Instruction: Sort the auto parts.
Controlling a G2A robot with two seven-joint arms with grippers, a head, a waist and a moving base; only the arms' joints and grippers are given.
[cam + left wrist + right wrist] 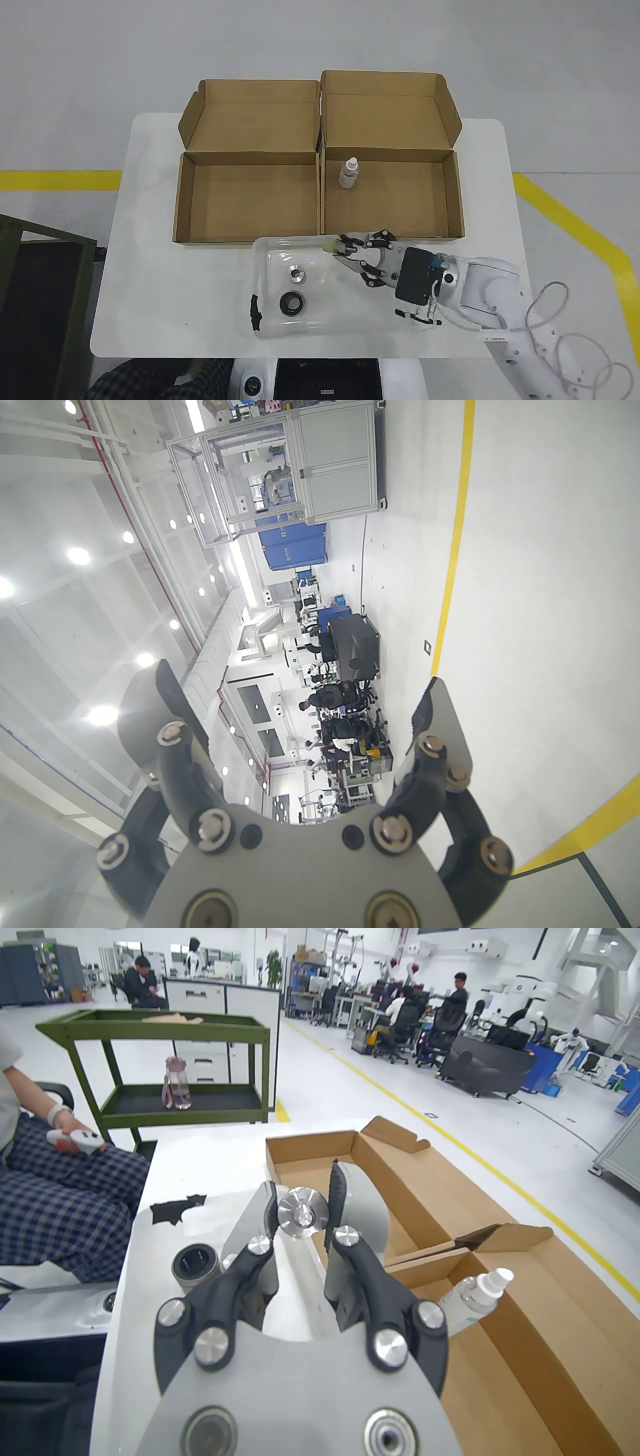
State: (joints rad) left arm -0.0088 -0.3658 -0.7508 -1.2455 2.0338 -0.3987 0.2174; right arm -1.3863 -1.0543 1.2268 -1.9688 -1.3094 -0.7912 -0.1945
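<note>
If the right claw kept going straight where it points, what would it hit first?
Its jaws, shut on a silver disc, aim at the empty cardboard box. It would probably hit that box's near wall first, though depth is unclear.

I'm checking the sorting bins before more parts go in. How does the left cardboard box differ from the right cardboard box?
The left cardboard box is empty; the right cardboard box holds a white spray bottle near the wall next to its neighbour. The right box's open lid reaches slightly farther back than the left's. Both are brown, open-lidded and side by side.
</note>
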